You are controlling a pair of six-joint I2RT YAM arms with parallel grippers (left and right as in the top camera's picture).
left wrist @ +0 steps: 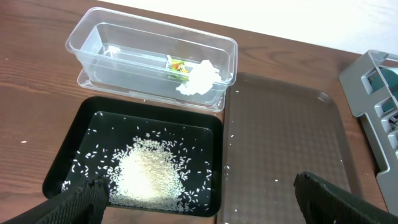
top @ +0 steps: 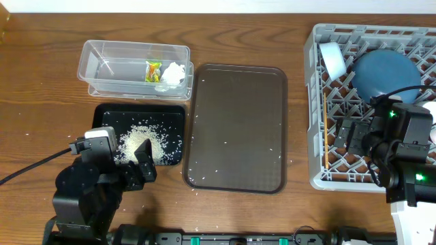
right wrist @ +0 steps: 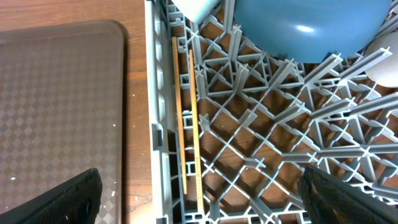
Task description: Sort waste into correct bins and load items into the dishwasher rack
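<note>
Both tools are spread wide and hold nothing. The left tool [left wrist: 199, 182] hangs over the near edge of the shallow black rectangular tray [top: 109, 116], and the right tool [right wrist: 200, 174] hangs above the left side of the big square grey plastic rack [top: 319, 136]. Neither touches anything that we can see.

We judge the task nearly finished. In the upper left of the overhead view, the crumpled white tissue [top: 174, 73] and the small yellow-green wrapper [top: 153, 71] lie inside the clear plastic rectangular tub [top: 116, 68]. Below it, the white rice [top: 139, 144] is heaped in the black tray. In the rack at right we see the large round blue plate [top: 386, 75], a white cup [top: 334, 58] in the upper left corner, and the wooden chopsticks [right wrist: 186, 124] along the left wall. We cannot make out the bowl or the second cup for certain.

Stray grains still dot the wide brown serving tray [top: 235, 129] and the table beside it.
</note>
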